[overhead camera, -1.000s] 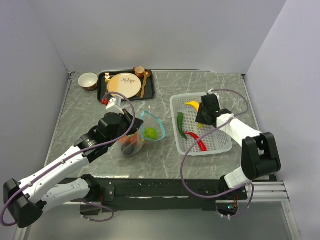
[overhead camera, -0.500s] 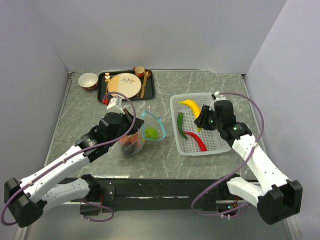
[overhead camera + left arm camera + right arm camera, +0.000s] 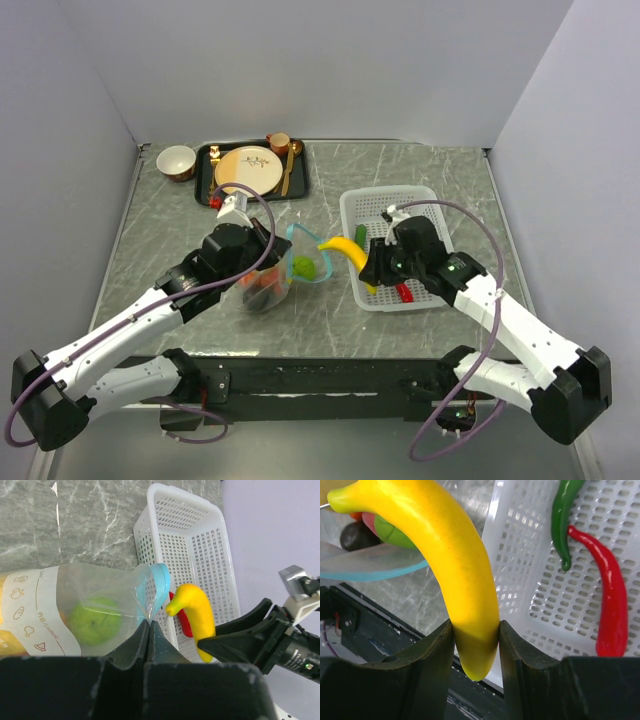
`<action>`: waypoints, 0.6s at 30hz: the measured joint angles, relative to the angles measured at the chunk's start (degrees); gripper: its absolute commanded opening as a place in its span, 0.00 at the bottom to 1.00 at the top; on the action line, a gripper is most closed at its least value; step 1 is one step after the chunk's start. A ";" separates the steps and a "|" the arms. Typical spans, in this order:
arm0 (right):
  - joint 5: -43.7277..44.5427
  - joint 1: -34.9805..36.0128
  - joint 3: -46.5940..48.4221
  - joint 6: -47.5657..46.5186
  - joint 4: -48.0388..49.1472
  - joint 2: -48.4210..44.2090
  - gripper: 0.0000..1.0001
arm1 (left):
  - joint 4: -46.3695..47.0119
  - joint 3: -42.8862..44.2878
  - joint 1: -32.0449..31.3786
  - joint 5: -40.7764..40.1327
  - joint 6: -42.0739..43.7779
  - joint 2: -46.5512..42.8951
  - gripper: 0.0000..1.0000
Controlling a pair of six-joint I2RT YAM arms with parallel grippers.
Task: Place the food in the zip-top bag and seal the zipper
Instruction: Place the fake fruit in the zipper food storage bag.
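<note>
- Grey marbled tabletop [image 3: 420,165], plain pale walls [image 3: 300,60] on three sides.
- Far left: black tray [image 3: 300,188] with plate [image 3: 247,170]; bowl [image 3: 176,160] beside it.
- Left tool [image 3: 149,625] pinched together on the rim of the zip-top bag [image 3: 100,592], mouth open, teal zipper [image 3: 161,585] facing the white basket [image 3: 400,200]; lime-green ball [image 3: 95,621] inside.
- Right tool [image 3: 476,630] clamped on yellow banana [image 3: 342,249], in the air between basket and bag mouth.
- Red chilli [image 3: 610,605], green pepper [image 3: 565,515] lie in basket.
</note>
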 measured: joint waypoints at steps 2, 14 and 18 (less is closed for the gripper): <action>-0.04 0.61 0.07 -0.04 -0.26 1.31 0.23 | 0.00 0.00 0.00 0.22 0.00 0.00 0.01; -1.55 4.66 7.80 -1.55 -0.94 11.19 0.23 | 0.74 0.00 0.00 4.02 0.94 1.99 0.01; -2.03 6.88 11.32 -2.69 -1.27 15.47 0.23 | 0.81 0.00 0.00 5.42 1.33 2.91 0.01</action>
